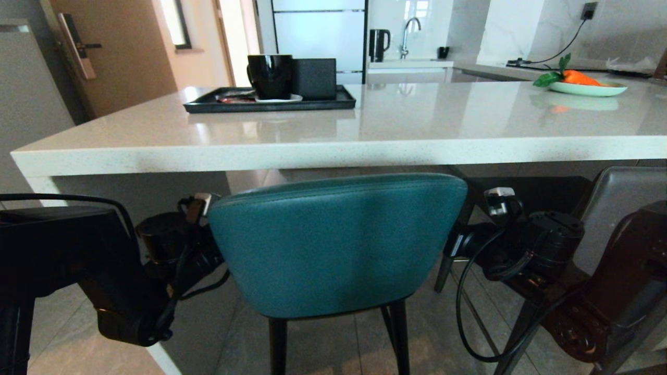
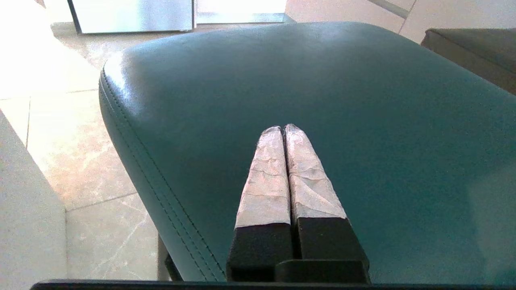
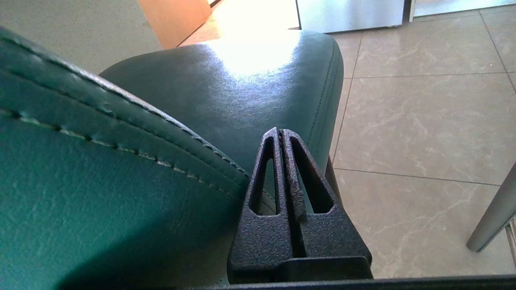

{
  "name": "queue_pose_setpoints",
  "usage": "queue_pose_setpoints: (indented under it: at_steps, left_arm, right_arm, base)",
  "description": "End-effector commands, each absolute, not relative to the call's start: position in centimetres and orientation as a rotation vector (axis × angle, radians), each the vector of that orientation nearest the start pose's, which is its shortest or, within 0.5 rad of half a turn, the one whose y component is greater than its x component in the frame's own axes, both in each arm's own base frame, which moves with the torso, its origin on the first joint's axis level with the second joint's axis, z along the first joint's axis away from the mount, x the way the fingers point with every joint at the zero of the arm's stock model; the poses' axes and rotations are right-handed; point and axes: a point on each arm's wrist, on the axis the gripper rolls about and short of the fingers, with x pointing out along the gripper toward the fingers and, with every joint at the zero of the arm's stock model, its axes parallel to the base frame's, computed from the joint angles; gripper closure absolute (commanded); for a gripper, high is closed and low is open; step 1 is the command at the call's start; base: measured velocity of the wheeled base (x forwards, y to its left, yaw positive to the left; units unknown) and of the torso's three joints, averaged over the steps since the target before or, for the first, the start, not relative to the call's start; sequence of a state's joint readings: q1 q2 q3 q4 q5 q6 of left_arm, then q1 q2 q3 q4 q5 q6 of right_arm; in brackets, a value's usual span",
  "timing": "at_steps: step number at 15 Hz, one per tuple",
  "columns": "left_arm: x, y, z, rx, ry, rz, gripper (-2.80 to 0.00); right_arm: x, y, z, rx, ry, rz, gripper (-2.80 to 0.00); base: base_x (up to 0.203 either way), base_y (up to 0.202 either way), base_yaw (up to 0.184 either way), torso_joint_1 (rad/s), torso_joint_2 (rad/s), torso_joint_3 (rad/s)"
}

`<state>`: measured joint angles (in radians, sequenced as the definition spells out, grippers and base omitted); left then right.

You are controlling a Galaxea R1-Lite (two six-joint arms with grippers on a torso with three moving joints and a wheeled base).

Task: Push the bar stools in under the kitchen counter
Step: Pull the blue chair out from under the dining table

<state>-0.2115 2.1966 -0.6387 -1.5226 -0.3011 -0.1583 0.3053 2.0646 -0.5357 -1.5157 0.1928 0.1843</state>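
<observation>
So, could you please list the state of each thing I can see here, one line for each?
Teal stool: upright, backrest just below the counter edge, seat partly under.
Grey stool: at the right, mostly out of view.
Kitchen counter: carries a tray and a plate.
Black mug: upright on the tray.
Left tool: shut, over the teal seat.
Right tool: shut, beside the teal backrest.

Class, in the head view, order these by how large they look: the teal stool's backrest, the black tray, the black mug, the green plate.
1. teal stool's backrest
2. black tray
3. green plate
4. black mug
Plate and mug look close; the backrest's nearness inflates it.
</observation>
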Motion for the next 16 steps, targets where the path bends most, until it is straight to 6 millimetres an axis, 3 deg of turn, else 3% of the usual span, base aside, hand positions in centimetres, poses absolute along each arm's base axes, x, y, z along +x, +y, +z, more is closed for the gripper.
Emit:
queue_pose_setpoints:
  at_steps: [1, 8, 16]
  left_arm:
    - [34.46, -8.15, 6.51, -0.156, 0.076, -0.512, 0.0]
    - [34.5, -8.12, 6.1, -0.153, 0.087, -0.51, 0.0]
    - [34.62, -8.18, 6.15, -0.152, 0.082, -0.511, 0.0]
  right_arm:
    - [31.0, 10.23, 9.48, 0.182, 0.039, 0.497, 0.0]
    - [31.02, 10.28, 9.45, 0.182, 0.04, 0.499, 0.0]
    - [31.06, 10.29, 9.44, 0.182, 0.04, 0.499, 0.0]
  base:
    - [0.0, 0.0, 0.0, 0.0, 0.0, 0.0]
    - [0.0, 0.0, 0.0, 0.0, 0.0, 0.0]
    - [-0.17, 0.0, -0.002, 0.003, 0.0, 0.001]
